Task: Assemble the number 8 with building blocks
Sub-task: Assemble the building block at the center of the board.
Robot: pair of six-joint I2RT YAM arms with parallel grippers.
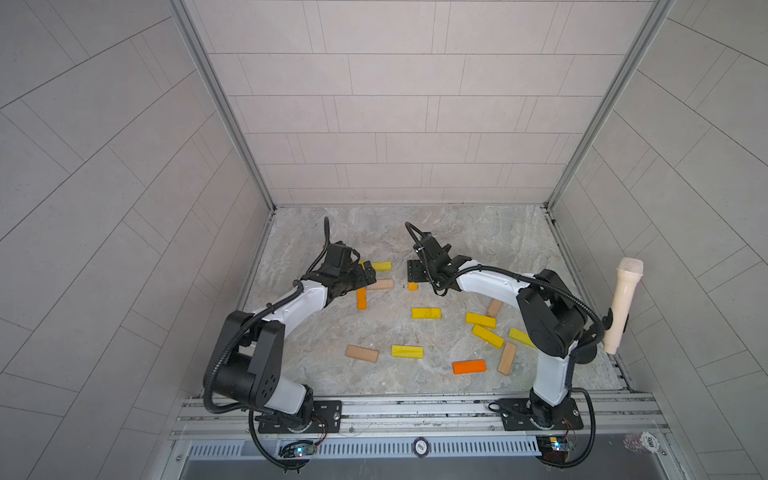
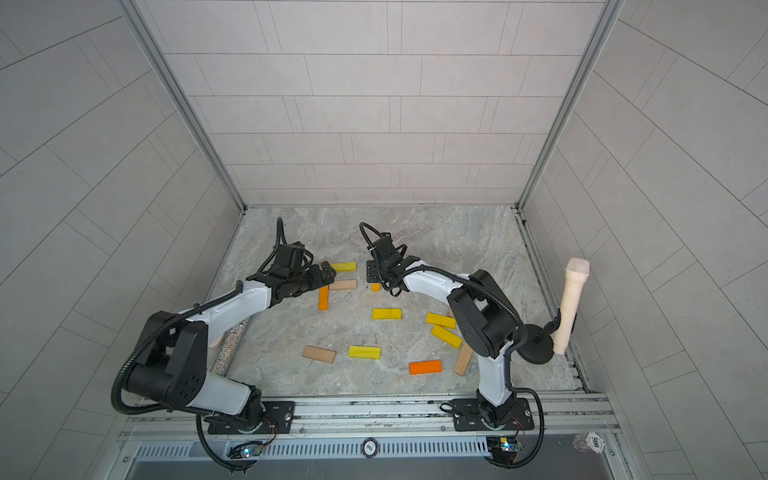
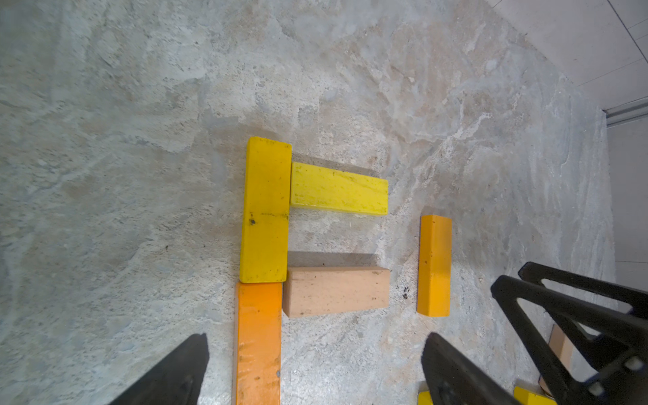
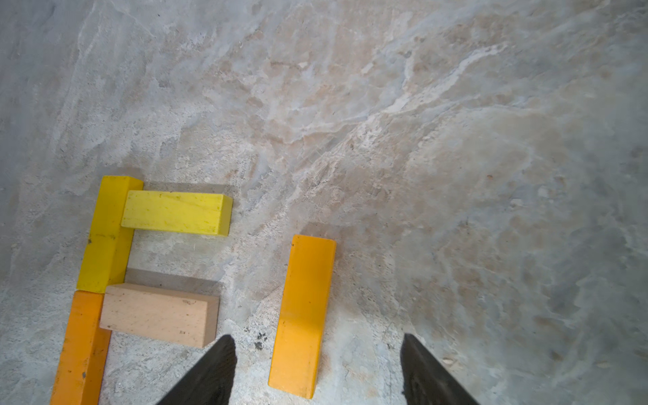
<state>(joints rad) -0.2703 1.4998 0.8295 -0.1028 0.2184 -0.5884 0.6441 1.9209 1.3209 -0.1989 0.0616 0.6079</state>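
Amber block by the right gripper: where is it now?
In the right wrist view the amber block lies flat between the right gripper's open fingers, a gap from the tan block.

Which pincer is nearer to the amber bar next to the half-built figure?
Right. The right pincer straddles the amber bar; the left pincer sits beyond the tan bar, over the orange bar.

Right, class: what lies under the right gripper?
An orange-yellow block, flat on the table between the open fingers of the right gripper. In both top views the gripper covers all but one end.
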